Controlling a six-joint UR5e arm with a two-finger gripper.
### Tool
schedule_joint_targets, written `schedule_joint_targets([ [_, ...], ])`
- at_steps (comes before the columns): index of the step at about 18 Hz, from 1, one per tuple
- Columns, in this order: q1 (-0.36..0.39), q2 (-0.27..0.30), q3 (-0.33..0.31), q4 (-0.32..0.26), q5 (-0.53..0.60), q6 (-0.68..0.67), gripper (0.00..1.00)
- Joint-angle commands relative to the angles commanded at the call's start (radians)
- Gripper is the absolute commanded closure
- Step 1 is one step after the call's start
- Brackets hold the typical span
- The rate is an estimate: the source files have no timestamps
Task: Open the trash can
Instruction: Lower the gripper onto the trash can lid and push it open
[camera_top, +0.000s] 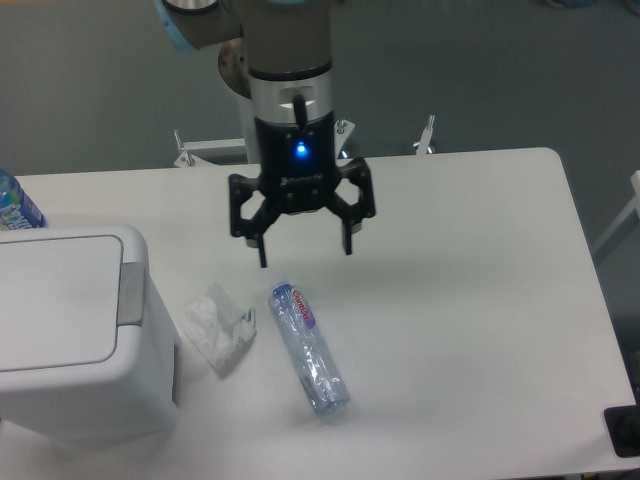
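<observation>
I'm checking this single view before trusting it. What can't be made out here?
- Trash can: its left side is cut off by the frame edge; its inside is hidden by the shut lid.
- Blue-capped bottle: mostly cut off by the left edge, behind the can.
- Dark object: cropped at the right edge; unidentifiable.
- Lying bottle: label print too small to read.

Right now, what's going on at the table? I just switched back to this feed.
The gripper hangs open above the white table, holding nothing. The trash can sits at the left edge of the view with its lid down, so it is not yet opened. Between the two lie a crumpled tissue and a plastic bottle on its side. The gripper is off to the right of the bin, not over its grey button strip.
</observation>
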Motion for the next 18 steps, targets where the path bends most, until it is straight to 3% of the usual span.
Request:
schedule_joint_targets([
  [18,-0.112,-0.028,0.003,0.000,-0.002,-0.086,0.00],
])
